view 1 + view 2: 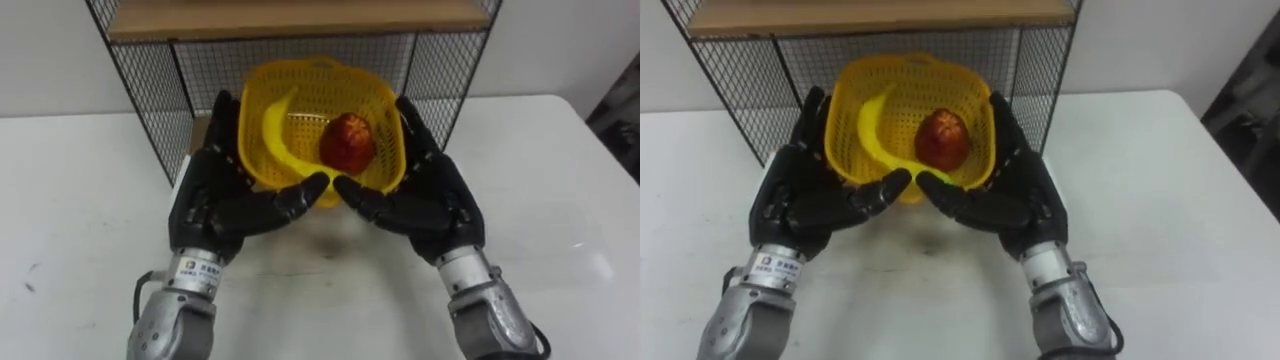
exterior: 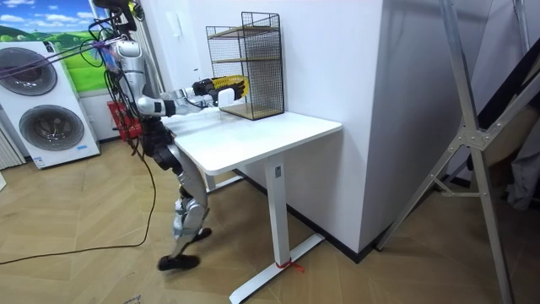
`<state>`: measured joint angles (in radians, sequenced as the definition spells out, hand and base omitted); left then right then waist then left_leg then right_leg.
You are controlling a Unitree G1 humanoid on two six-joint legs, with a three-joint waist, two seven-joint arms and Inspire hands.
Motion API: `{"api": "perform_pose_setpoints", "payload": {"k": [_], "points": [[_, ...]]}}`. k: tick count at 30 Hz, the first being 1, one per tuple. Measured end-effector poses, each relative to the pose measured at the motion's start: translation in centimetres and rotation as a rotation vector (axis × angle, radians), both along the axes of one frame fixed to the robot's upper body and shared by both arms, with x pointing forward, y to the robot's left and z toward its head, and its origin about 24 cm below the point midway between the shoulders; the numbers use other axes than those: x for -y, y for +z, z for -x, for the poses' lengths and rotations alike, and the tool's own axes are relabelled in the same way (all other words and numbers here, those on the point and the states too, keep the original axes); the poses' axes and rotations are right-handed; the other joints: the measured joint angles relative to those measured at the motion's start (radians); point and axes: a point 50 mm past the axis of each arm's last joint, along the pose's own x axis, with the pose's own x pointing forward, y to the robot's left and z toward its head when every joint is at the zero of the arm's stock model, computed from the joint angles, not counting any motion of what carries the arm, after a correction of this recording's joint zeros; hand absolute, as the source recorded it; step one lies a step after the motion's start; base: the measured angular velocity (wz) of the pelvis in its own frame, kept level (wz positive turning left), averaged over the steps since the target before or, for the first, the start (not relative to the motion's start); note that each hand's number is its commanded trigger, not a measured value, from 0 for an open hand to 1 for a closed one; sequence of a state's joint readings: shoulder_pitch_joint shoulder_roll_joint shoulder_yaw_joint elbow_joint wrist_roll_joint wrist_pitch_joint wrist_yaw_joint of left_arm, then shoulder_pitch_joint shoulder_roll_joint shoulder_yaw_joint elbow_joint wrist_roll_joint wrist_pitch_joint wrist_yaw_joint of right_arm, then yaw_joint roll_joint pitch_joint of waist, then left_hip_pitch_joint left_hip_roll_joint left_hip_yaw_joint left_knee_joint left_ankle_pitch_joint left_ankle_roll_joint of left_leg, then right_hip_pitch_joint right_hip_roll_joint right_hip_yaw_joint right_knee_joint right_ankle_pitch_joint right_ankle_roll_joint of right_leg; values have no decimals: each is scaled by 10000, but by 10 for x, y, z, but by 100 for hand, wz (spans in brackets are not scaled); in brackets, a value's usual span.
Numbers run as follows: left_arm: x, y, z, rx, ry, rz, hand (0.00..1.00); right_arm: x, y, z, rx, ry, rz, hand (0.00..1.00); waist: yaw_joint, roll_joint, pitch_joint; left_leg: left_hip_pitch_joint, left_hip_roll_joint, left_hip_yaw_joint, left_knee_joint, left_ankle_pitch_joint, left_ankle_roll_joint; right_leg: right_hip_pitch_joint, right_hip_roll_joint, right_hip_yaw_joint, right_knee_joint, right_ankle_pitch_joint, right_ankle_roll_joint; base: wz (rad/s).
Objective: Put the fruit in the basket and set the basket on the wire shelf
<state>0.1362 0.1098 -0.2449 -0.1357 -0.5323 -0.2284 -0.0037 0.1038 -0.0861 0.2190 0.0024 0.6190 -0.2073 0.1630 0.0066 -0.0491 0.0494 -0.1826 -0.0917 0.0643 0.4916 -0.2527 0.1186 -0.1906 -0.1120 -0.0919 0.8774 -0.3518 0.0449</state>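
Yellow basket [image 1: 377, 95], containing banana [image 1: 274, 132] and red apple [image 1: 347, 141]: carried between left robot hand [image 1: 213, 203] and right robot hand [image 1: 437, 203], fingers straight along its sides, above desk [image 1: 80, 200], just before wire shelf [image 1: 148, 92].

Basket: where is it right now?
The basket is centre in the eye views, cradled between the left hand and right hand over the table, just before the wire shelf's lower opening.

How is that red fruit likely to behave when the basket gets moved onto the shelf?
The red fruit looks round and lies loose in the yellow basket, so it will probably roll if the basket tips. The banana beside it may check it on one side. The walls should likely keep it in.
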Motion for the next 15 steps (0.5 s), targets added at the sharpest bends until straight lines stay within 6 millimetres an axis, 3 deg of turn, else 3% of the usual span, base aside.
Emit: {"api": "perform_pose_setpoints", "payload": {"k": [2,3,4,5,7,11,15], "points": [[0,-3,-1,-139,-10,27,0,1,-4,0,-166,-15,60,0,-37,22,-26,86,-40,-29,-90,69,11,-59,-33,118,-1860,-94,-36,19],[1,-8,-2,-356,1,-23,0,2,-7,0,-354,4,99,0,-43,54,-70,95,-88,-110,-49,67,-11,1,39,199,-2732,376,-181,16],[2,-17,-2,-732,-22,-42,0,2,-12,0,-661,12,66,0,-18,205,-246,111,-30,-210,-169,130,-113,167,131,205,-3143,527,-210,10],[3,-19,-2,-853,-44,-79,0,3,-13,-1,-760,32,92,0,-1,247,-281,145,10,-227,-259,161,-148,247,174,105,-3325,604,-264,6],[4,-22,-4,-1084,-73,-370,0,4,-17,-8,-1119,107,-8,0,-14,187,-296,469,143,-293,-645,327,-237,659,412,32,-3903,829,-316,4],[9,-21,-18,-1268,-134,-533,0,1,-10,-34,-1291,-58,-413,0,-50,65,-296,914,266,-373,-1389,684,-363,1163,522,-241,-4839,1252,-324,0],[14,-24,-35,-1601,-181,-826,0,2,-9,-44,-1518,-338,-316,0,-43,42,-275,964,375,-466,-1575,827,-367,1542,693,-394,-5535,1658,-451,9]]}}
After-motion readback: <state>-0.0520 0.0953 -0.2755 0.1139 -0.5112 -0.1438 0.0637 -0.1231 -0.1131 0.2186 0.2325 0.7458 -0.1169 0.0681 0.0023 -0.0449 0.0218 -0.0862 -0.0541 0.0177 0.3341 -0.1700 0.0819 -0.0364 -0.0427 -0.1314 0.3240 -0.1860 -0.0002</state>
